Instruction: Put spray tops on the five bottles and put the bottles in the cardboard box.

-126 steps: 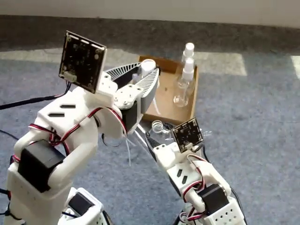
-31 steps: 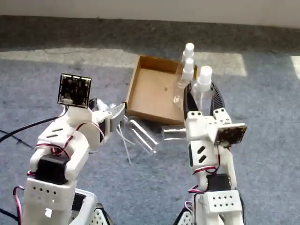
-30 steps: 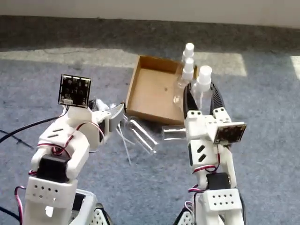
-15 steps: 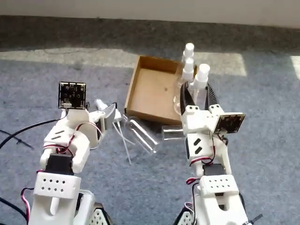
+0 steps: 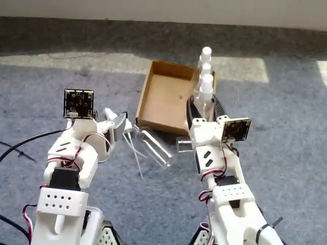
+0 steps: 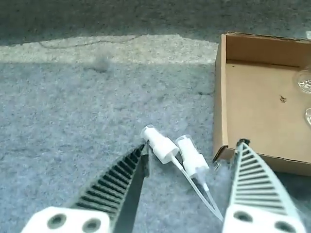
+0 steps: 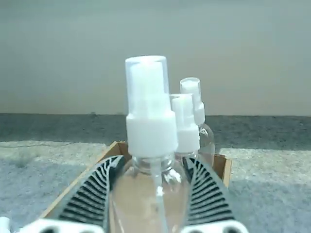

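Clear bottle [image 7: 148, 191]: probably light, slick, thin-walled; I'm clamping its body in the right tool [image 5: 204, 103], at the cardboard box [image 5: 166, 99] wall's three o'clock.
Left tool [image 6: 192, 146]: I'm holding it open over two loose spray tops [image 6: 160, 144].

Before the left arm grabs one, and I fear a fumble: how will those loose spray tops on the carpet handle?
The spray tops look small and plastic, so probably light. Their round heads may roll when nudged. The thin dip tubes look bendy, so gripping the heads seems safer.

Indoor room: grey carpet [image 5: 61, 76], plain wall [image 7: 243, 48].
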Motion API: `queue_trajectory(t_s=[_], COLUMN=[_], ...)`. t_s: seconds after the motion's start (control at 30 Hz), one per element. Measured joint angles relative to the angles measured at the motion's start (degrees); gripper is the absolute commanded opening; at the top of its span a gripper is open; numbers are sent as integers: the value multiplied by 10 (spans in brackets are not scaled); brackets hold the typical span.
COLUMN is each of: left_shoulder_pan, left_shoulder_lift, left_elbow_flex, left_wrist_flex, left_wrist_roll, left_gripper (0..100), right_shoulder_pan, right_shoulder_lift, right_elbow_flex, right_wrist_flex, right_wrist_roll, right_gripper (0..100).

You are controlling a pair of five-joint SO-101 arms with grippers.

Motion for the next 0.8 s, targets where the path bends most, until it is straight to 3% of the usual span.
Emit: queue_trajectory(t_s=[0.47,0.8], left_shoulder_pan=[0,0], left_shoulder_lift=[0,0], left_elbow_flex=[0,0], left_wrist_flex=[0,0], left_wrist_roll=[0,0], left_gripper=[260,260], right_shoulder_pan=[-2,11], right_shoulder_lift=[150,193], right_elbow_flex=[-16,-22], right_wrist_flex=[-150,-201], right_wrist_roll=[36,37], right_gripper=[4,4])
